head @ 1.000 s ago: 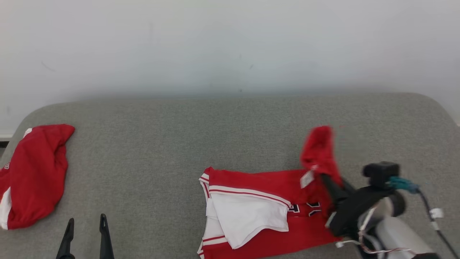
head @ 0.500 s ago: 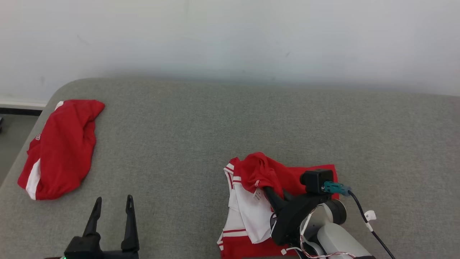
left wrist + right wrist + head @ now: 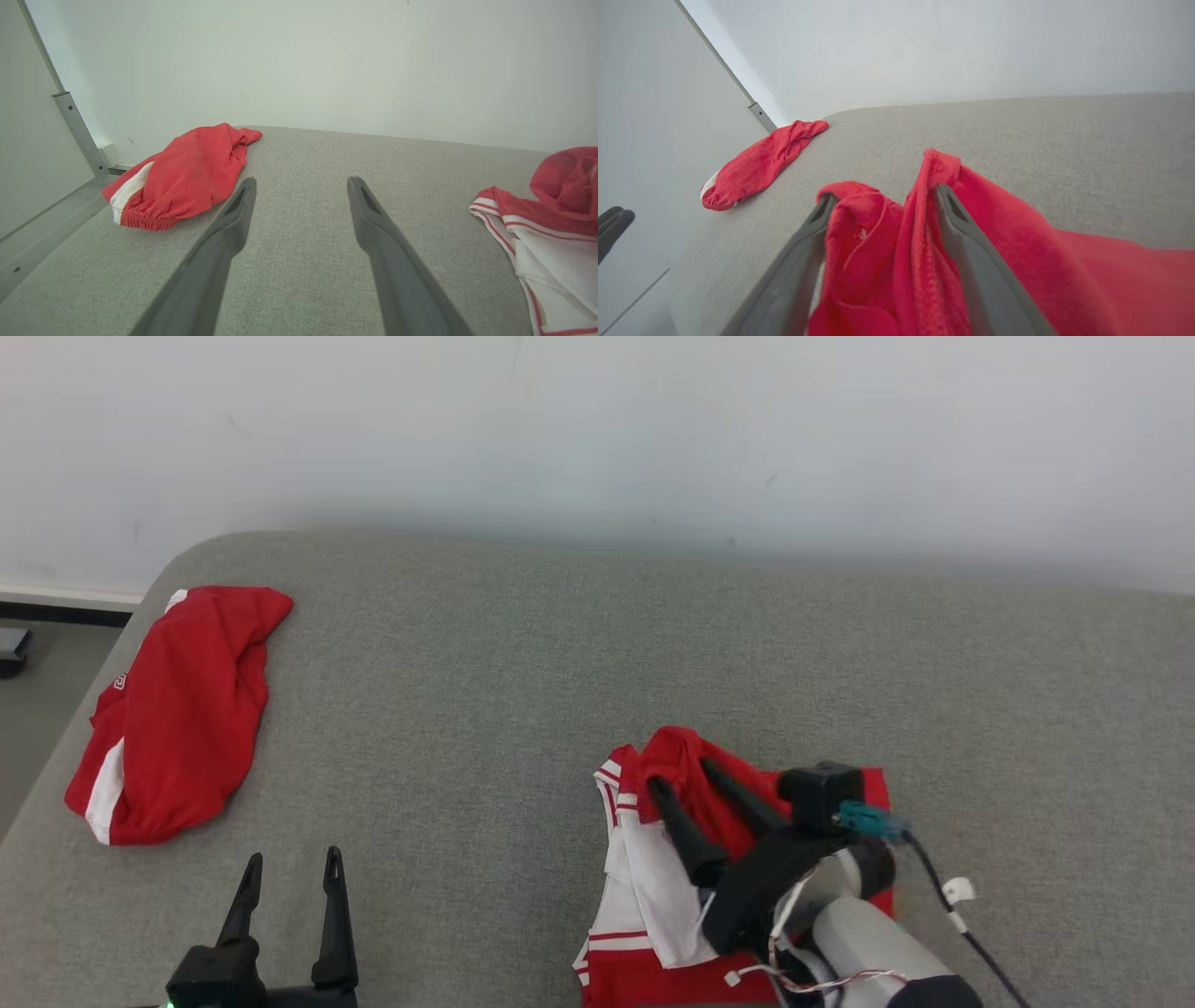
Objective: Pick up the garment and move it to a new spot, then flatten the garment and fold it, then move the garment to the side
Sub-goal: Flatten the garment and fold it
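A grey fabric-covered surface (image 3: pixel 523 653) runs wide below a plain white wall (image 3: pixel 597 429). Its far edge meets the wall along the whole width, and its far-left corner is rounded. Off the left edge a strip of floor (image 3: pixel 33 728) shows, with a dark skirting strip (image 3: pixel 56 609) at the foot of the wall.

Just inside that left edge lies a crumpled red bundle (image 3: pixel 182 709) of cloth with a white stripe, its near end close to the drop. Nearer the robot, at the lower left, the left gripper (image 3: pixel 291 855) points up the head view, fingers spread wide with nothing between them and bare grey under them.

From the bundle across to the middle the surface is bare, and the far half is bare all the way to the wall.

The garment (image 3: pixel 665 887), red and white, lies right of centre on the near side and runs off the bottom of the head view. Striped trim marks its left edge, and a red fold is heaped at its far-left corner. The right gripper (image 3: pixel 684 775) sits in that heap with its fingers spread apart. Red cloth is bunched loosely between them and, in the right wrist view, hooked over the tip of one finger (image 3: pixel 966 242); nothing is pinched.

Right of the garment's straight edge is more bare grey, with the arm's dark cable (image 3: pixel 976 947) trailing across it.
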Available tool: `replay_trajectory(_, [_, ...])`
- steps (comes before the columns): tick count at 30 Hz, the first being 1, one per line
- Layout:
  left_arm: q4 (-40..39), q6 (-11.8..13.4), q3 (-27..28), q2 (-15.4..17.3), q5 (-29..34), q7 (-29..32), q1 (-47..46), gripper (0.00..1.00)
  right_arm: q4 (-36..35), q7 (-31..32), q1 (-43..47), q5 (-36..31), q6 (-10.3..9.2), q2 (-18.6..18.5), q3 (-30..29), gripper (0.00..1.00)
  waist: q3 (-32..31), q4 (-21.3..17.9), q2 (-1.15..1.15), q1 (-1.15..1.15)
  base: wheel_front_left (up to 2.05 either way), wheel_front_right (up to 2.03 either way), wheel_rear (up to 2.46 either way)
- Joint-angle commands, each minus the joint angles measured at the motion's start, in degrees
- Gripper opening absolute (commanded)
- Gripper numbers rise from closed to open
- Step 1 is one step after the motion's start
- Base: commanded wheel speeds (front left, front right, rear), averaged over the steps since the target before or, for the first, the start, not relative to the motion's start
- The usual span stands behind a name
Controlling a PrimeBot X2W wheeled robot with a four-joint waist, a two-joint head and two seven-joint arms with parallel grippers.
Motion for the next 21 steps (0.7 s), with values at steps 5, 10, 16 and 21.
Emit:
replay_trajectory(5, [-0.5, -0.3, 1.0, -0.2, 0.5, -0.3, 1.2, 1.0, -5.1, -3.8, 3.1, 1.4, -0.14, -6.9, -3.6, 1.0, -1.8, -2.3, 0.0, 0.0, 0.0, 0.0, 0.0])
replay_trajectory(10, [-1.6, 0.0, 1.9, -0.2, 0.7, -0.3, 2.4, 1.0, -11.3, -3.2, 8.0, 3.5, -0.14, -10.6, -6.3, 1.0, -2.0, -3.5, 0.0, 0.0, 0.0, 0.0, 0.0])
replay_trajectory(16, [-2.1, -0.2, 2.2, -0.4, 0.9, -0.3, 2.8, 1.0, -15.7, -1.5, 11.4, 4.0, -0.14, -10.7, -7.8, 1.0, -1.7, -3.8, 0.0, 0.0, 0.0, 0.0, 0.0])
replay_trajectory(21, [-2.0, -0.4, 2.2, -0.2, 1.1, -0.3, 2.5, 1.0, -16.7, -0.6, 12.7, 4.2, -0.14, -9.8, -9.9, 1.0, -1.9, -3.4, 0.0, 0.0, 0.0, 0.0, 0.0])
